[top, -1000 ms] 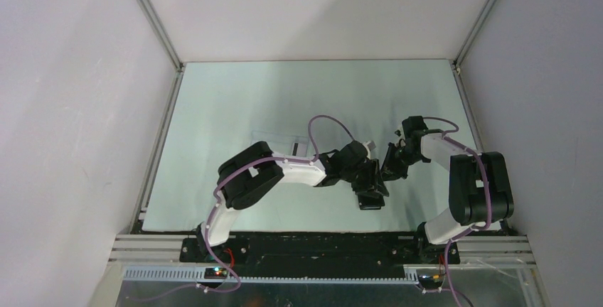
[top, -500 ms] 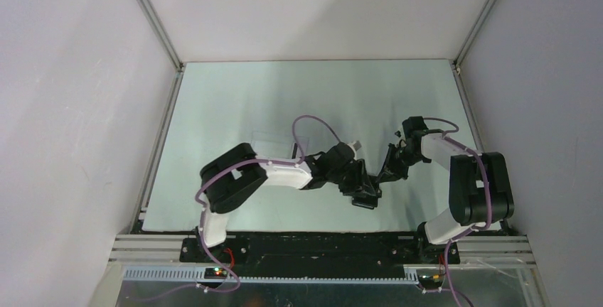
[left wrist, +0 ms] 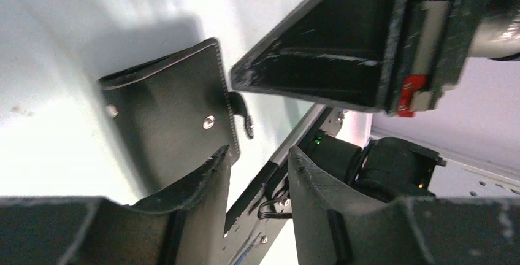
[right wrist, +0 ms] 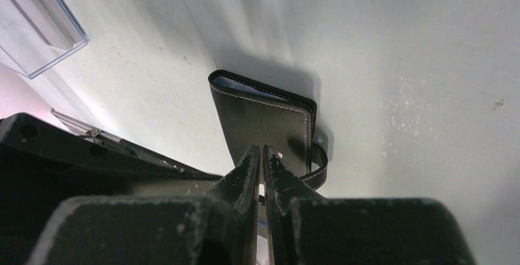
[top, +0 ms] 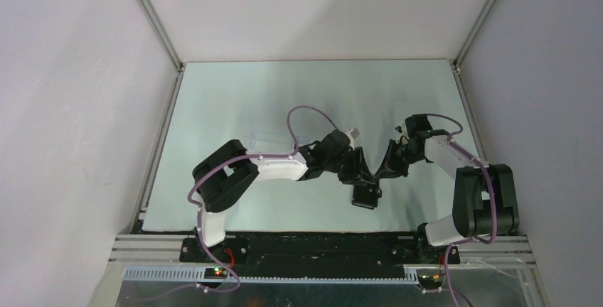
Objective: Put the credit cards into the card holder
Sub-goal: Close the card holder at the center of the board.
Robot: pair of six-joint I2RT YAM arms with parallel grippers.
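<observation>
The card holder [top: 365,197] lies folded shut on the table near the front edge, a black wallet with its snap tab [left wrist: 243,115] curling off one side. In the right wrist view a thin pale edge shows at the card holder's [right wrist: 260,119] far end. No loose credit cards are in view. My left gripper [top: 358,170] hangs just behind the wallet, open, with nothing between its fingers [left wrist: 197,200]. My right gripper [top: 384,168] is shut, its tips [right wrist: 260,153] right over the wallet's cover by the snap stud; I cannot tell whether they touch it.
A clear plastic box [top: 274,140] stands on the table behind the left arm and shows at the upper left of the right wrist view [right wrist: 38,27]. The two grippers are close together, tip to tip, above the wallet. The table's front rail [top: 320,239] is just beyond it.
My left gripper has drawn back and to the left off the wallet, which now lies uncovered. Its jaws have narrowed slightly. The right gripper has stayed shut in nearly the same spot.
</observation>
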